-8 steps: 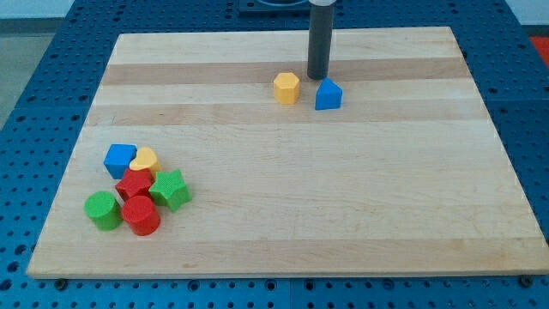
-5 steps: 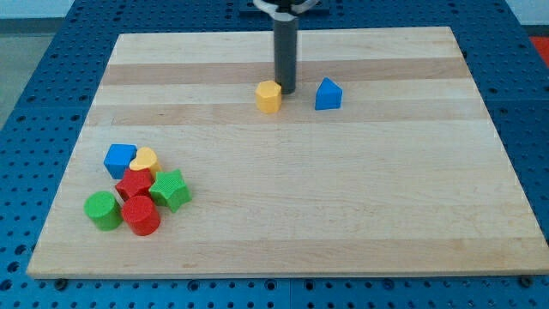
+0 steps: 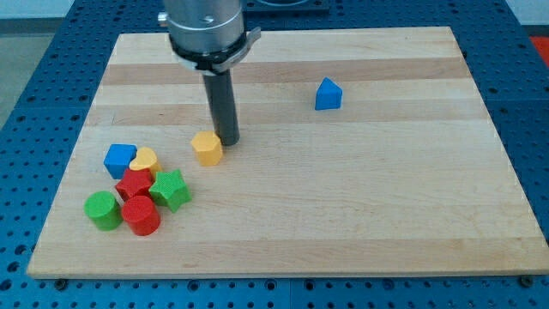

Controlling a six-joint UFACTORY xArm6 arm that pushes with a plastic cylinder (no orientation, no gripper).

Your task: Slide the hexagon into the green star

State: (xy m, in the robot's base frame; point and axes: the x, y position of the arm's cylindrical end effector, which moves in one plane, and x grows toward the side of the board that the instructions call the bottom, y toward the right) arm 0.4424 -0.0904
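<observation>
The yellow hexagon (image 3: 207, 148) lies on the wooden board left of centre. My tip (image 3: 227, 141) touches the hexagon's upper right side. The green star (image 3: 171, 189) sits below and to the left of the hexagon, a short gap away, at the right edge of a cluster of blocks.
The cluster at the lower left holds a blue block (image 3: 120, 160), a yellow heart (image 3: 146, 160), a red star (image 3: 135, 183), a red cylinder (image 3: 141, 215) and a green cylinder (image 3: 103, 210). A lone blue block (image 3: 328, 94) stands at the upper right. The board (image 3: 343, 206) lies on a blue pegboard.
My tip has swept down and to the left, pushing the yellow hexagon from beside the lone blue block toward the cluster. The other blocks have not moved.
</observation>
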